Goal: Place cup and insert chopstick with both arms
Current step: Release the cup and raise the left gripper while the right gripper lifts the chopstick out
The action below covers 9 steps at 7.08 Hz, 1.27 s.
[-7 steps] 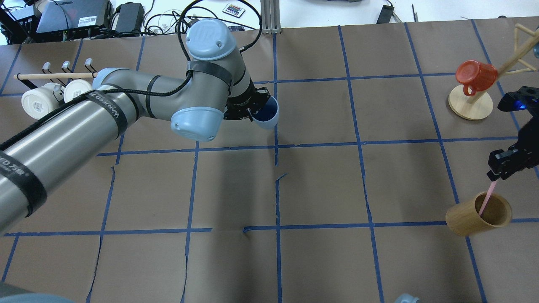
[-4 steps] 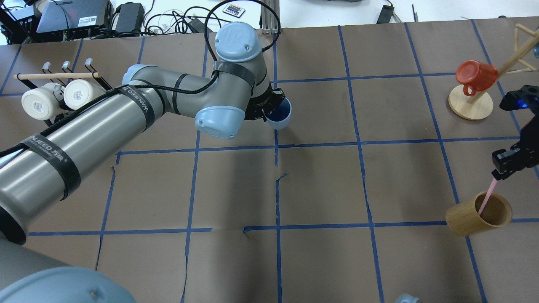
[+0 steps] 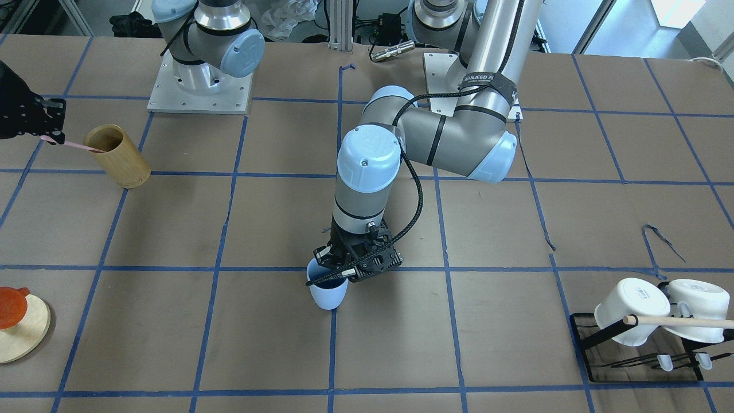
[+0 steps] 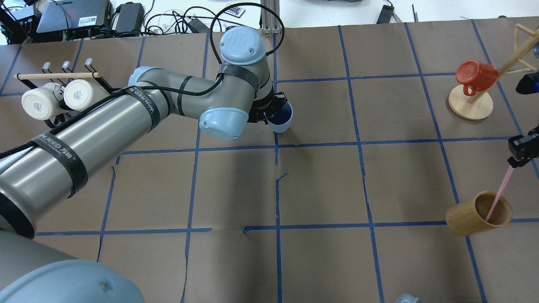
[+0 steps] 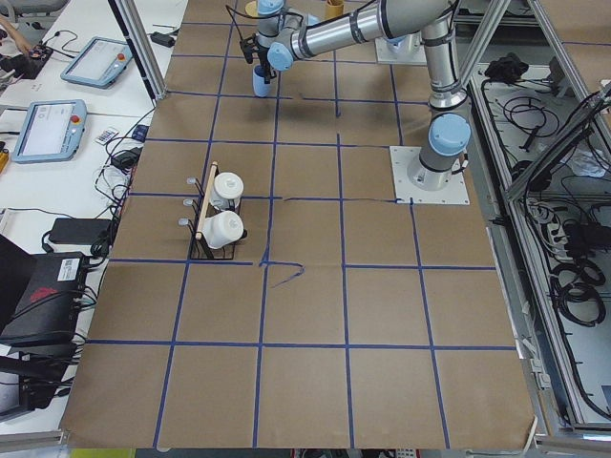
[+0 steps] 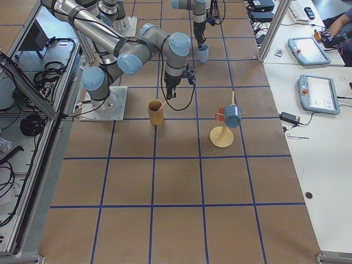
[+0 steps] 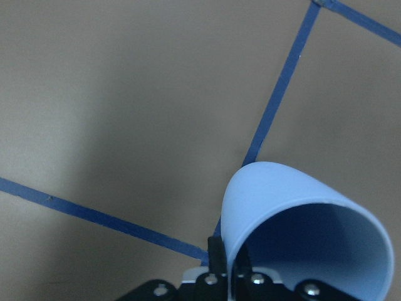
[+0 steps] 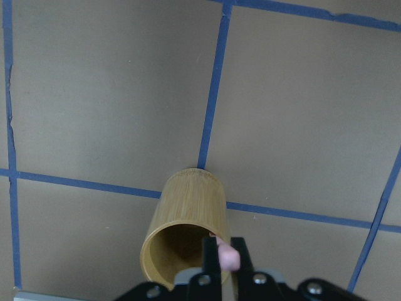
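Table [image 4: 320, 185]: left claw [image 7: 225, 256] grips cup [image 4: 281, 120], right claw [image 8: 225, 251] chopstick [image 4: 500, 191].

The bench [image 4: 320, 181] is brown paper crossed by a grid of blue tape. The cup [image 4: 281, 120] is pale blue outside and darker blue within. The chopstick [image 4: 501, 189] is pink, the holder [image 4: 461, 219] honey-tan bamboo. The red mug [image 4: 476, 73] has a pale wood stand [image 4: 469, 106]. The white mugs [image 4: 38, 103] have a black rack [image 3: 596, 334].
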Motion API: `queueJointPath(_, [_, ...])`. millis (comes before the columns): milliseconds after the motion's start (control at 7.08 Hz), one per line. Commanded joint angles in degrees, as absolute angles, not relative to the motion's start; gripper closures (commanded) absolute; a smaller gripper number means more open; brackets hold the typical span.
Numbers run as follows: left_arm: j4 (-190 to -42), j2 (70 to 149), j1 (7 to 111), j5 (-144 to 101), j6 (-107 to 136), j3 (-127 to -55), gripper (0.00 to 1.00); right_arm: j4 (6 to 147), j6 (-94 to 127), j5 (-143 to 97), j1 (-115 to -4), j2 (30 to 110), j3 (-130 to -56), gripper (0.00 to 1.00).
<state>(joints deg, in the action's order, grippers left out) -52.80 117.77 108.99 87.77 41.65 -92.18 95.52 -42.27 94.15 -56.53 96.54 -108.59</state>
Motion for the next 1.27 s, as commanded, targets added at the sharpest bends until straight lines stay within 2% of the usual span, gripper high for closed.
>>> queueJointPath(0, [-53.17,118.04,108.98,88.15,41.48,-92.20,0.91,92.30,-42.19,92.04,-56.60,96.59,-103.56,1.00])
queueJointPath(141, [-53.00,117.78,108.98,88.24,41.83,-92.11,0.57,89.94,-41.67,89.32,-56.69,96.42,-99.97,1.00])
queueJointPath(424, [-53.35,116.20,108.98,88.33,41.66,-92.02,0.44,85.36,-36.93,86.57,-56.95,95.81,-92.93,1.00])
queueJointPath(707, [-54.92,113.83,107.76,91.92,38.09,-92.19,0.33,85.08,-34.65,85.52,-59.22,95.27,-90.36,1.00])
queueJointPath(989, [-65.86,108.49,102.95,96.39,24.94,-92.11,0.31,86.65,-23.87,85.52,-67.36,94.05,-89.48,1.00])
queueJointPath(1130, [-66.79,105.67,100.92,95.11,22.00,-91.50,0.31,89.62,-18.51,86.30,-73.07,92.22,-88.17,1.00])
